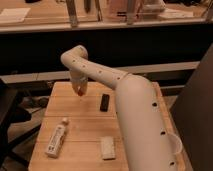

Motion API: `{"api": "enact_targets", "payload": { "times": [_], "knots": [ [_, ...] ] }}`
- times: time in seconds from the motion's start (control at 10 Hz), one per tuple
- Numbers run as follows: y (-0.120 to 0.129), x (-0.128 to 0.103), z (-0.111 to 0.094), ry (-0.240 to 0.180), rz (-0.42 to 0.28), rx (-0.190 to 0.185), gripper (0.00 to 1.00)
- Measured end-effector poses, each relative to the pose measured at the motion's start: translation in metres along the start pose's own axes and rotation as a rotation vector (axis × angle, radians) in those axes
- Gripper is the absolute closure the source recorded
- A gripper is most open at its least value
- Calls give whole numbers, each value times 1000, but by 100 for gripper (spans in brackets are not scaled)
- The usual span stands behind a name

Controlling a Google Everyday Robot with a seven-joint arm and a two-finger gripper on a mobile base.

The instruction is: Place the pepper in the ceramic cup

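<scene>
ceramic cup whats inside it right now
Nothing shows inside the ceramic cup, but the arm covers part of it. The pepper is at the gripper, over the table's far end.

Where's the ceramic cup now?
The ceramic cup sits lower right in the camera view, at the right edge of the table, beside the arm; the gripper hangs over its far left.

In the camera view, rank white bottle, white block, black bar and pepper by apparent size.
Largest: white bottle.
Then white block, then black bar.
Smallest: pepper, at the gripper above the table's far side.
</scene>
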Motion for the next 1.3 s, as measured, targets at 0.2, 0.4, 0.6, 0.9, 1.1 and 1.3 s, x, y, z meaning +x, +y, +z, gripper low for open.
{"api": "enact_targets", "payload": {
  "times": [0.2, 0.4, 0.6, 0.9, 1.1, 1.3],
  "knots": [
    [0, -1, 0, -4, 1, -14, 98],
    [-1, -10, -8, -19, -19, -14, 100],
    [3, -21, -15, -46, -38, 17, 100],
    [12, -31, -22, -63, -56, 107, 100],
    [23, -35, -27, -58, -54, 135, 100],
    [36, -41, -35, -39, -43, 154, 100]
  ]
}}
